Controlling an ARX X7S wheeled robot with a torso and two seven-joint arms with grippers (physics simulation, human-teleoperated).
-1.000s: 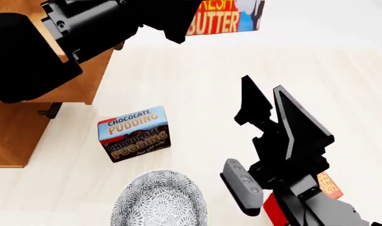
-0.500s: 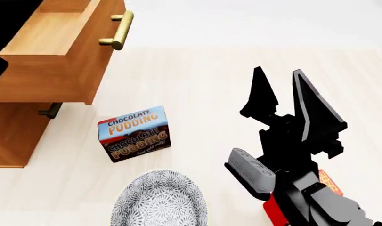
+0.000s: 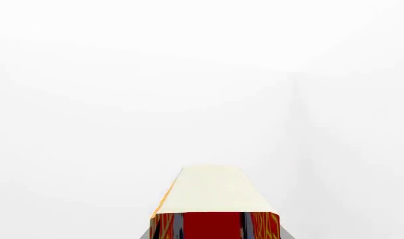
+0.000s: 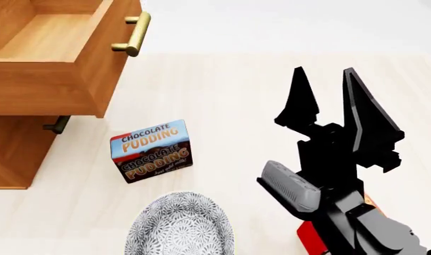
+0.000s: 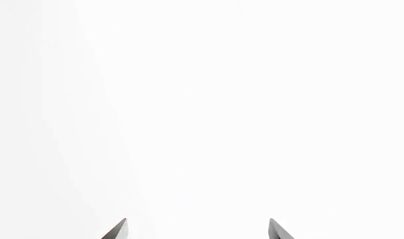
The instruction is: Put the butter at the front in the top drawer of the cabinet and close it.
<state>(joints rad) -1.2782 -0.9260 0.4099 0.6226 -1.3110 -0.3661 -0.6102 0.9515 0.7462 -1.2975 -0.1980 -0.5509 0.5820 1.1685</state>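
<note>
The left gripper shows only its fingertips, at the bottom edge of its wrist view, and the small red butter box with a cream top face (image 3: 211, 201) hangs just before its wrist camera against blank white, so I judge it pinched there, its long axis running straight away from the lens. The black right gripper (image 4: 323, 79) stands with its two pointed fingers spread wide and nothing between them. The light brown wooden top drawer (image 4: 52, 95) is pulled out of the wooden cabinet (image 4: 9, 154) at the robot's left, brass bar handle (image 4: 132, 34) facing the floor space, so the left arm is the nearer one (how far the carried box sits from the opening cannot be told). Counted: two butter boxes, the second a red box (image 4: 305, 237) mostly hidden under the right arm; one brown-and-blue chocolate pudding box (image 4: 151, 151); one grey patterned bowl (image 4: 179, 226); two drawers.
</note>
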